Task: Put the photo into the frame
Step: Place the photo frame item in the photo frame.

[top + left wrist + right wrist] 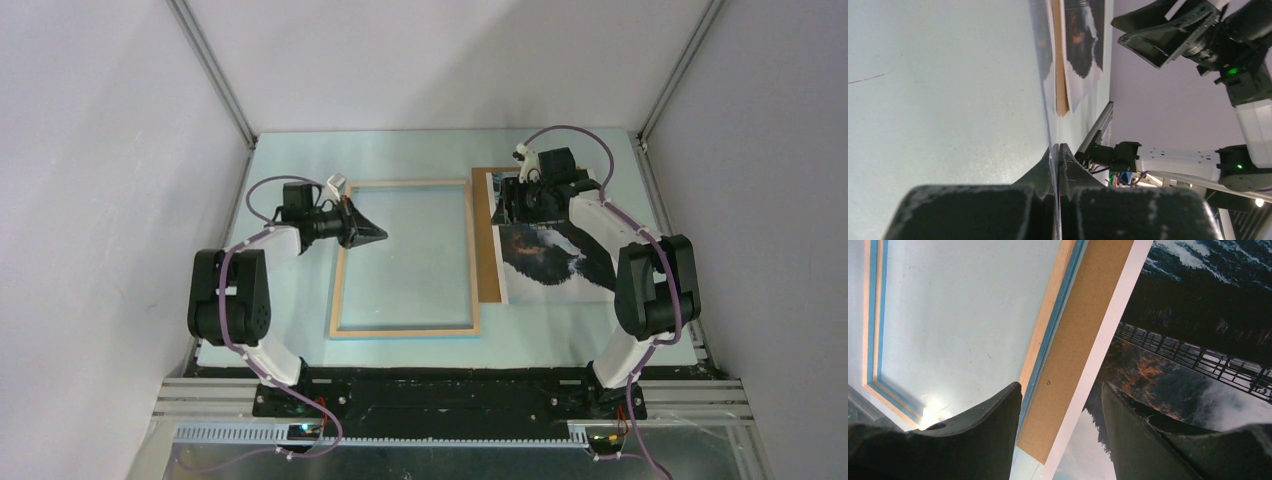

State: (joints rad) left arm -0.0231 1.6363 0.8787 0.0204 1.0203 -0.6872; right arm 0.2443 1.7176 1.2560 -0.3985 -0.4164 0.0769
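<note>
The frame (405, 328) lies flat mid-table, pale wood face up, with blue showing at its inner edge in the right wrist view (1045, 315). The photo (548, 262) lies picture side up to its right, on the brown backing board (487, 255). My right gripper (520, 208) is open above the photo's far end. In its wrist view the gripper (1060, 390) straddles the board (1083, 330) and the photo's white border (1188, 340). My left gripper (380, 236) is over the frame's left side. In its wrist view it (1055, 147) is shut on a thin clear sheet (1049, 110) seen edge-on.
Grey walls and metal rails (215, 70) enclose the table on three sides. The left wrist view also shows the photo (1083, 40), the backing board (1059, 75) and the right gripper (1168, 35) hanging above them.
</note>
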